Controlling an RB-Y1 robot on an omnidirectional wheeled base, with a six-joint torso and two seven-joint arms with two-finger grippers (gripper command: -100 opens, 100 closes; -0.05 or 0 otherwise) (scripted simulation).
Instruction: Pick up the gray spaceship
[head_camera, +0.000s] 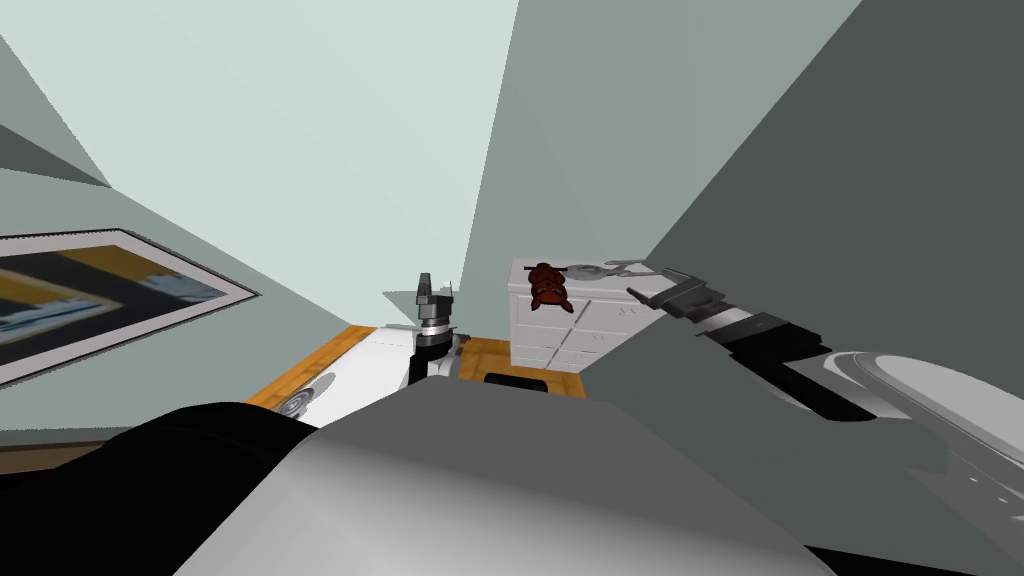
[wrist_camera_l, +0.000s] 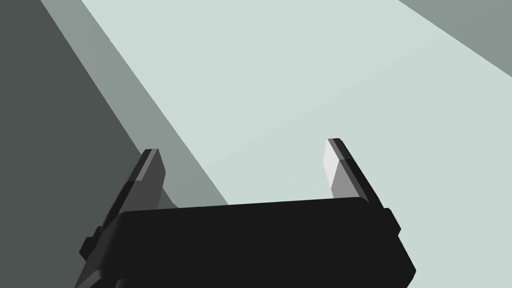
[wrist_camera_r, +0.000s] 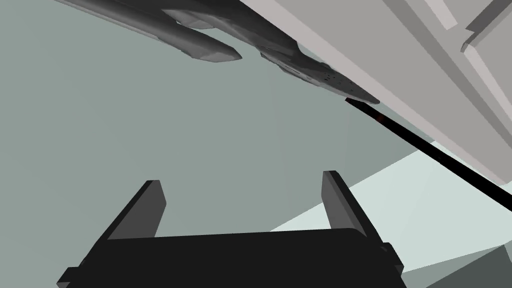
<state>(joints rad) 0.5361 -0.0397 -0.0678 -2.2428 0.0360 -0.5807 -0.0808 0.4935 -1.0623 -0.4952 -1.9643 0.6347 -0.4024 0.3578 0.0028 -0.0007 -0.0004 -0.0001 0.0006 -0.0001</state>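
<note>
The step in hand is the approach: nothing is grasped yet. The spaceship (head_camera: 605, 270) lies flat on the top of the white dresser (head_camera: 560, 325), at the end of the top that is nearer to the right arm. A red-brown toy (head_camera: 547, 285) sits just beside it, further along the same top.

The right gripper (head_camera: 650, 283) hangs just off that end of the dresser, near the spaceship but apart from it. Its fingers stand wide apart with nothing between them. In the right wrist view the gripper (wrist_camera_r: 241, 178) looks along the dresser (wrist_camera_r: 400, 60), and the spaceship (wrist_camera_r: 295, 67) is ahead of it and off to one side, not between the fingers.

The long axis of the spaceship runs along the dresser top. Its round disc end seems to point toward the red-brown toy, and its thin tube-like end toward the right gripper.

I judge that the next move calls for turning the hand toward the hull, bringing the fingers across the narrow body and not along it, and only then closing. The red-brown toy leaves little room on that side.

The left gripper (head_camera: 437, 285) is raised to the left of the dresser, well apart from it; its fingers (wrist_camera_l: 334, 160) are also spread and hold nothing.
</note>
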